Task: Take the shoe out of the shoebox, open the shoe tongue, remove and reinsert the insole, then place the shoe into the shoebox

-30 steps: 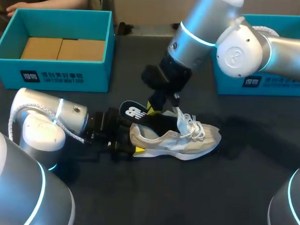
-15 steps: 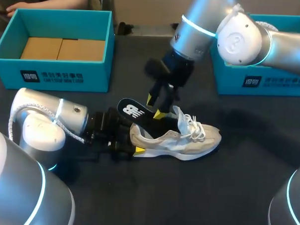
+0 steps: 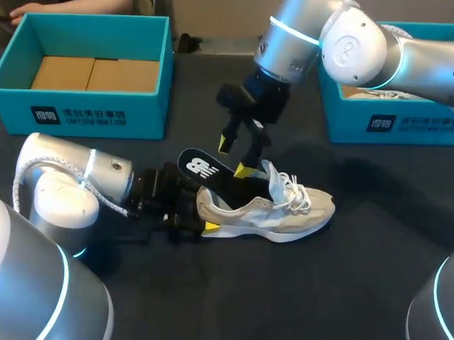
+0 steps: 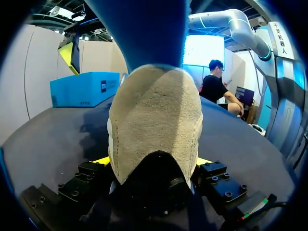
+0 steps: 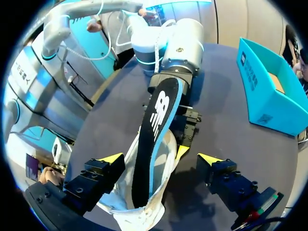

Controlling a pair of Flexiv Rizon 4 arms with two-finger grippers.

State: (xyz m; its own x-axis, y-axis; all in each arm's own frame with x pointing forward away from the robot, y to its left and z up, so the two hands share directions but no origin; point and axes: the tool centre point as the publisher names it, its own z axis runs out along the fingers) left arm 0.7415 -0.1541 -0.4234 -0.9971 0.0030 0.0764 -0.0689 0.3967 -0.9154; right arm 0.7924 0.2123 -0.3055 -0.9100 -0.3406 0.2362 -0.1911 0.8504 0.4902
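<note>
- Left gripper [image 3: 197,214], near left, lies low along the table [image 3: 296,301]. Its fingers are closed on the heel of the shoe [image 3: 278,211] from both sides. The left wrist view shows a yellow tip at each flank of the heel [image 4: 154,120]. Judged purpose: a clamp, so the shoe cannot slide while the other arm works inside it.
- Shoe: stands on its sole mid-table, toe to the right, outside any box. The upper is cream, with a suede-like nap on the heel counter and smoother panels along the side. White laces [image 3: 292,189] are loose and bunched near the throat. The body looks soft and would likely deform under a hard squeeze.
- Insole [image 3: 201,169]: the front part is down inside the shoe, and the heel end sticks up and out over the collar toward the left. It is thin, flat and foot-shaped, black on top with a white mark and a blue edge. It looks like flexible foam. Judged not seated; I cannot tell whether it is on its way in or out.
- Right gripper [image 3: 235,157]: hangs just above and beyond the insole, fingers spread wide and holding nothing. In the right wrist view the insole [image 5: 156,139] lies in the gap with neither tip on it.
- Shoebox [image 3: 79,111], far left: open-topped, with teal card walls and a brown cardboard floor showing. A second teal box [image 3: 365,123] sits far right, and I cannot identify the pale contents.
</note>
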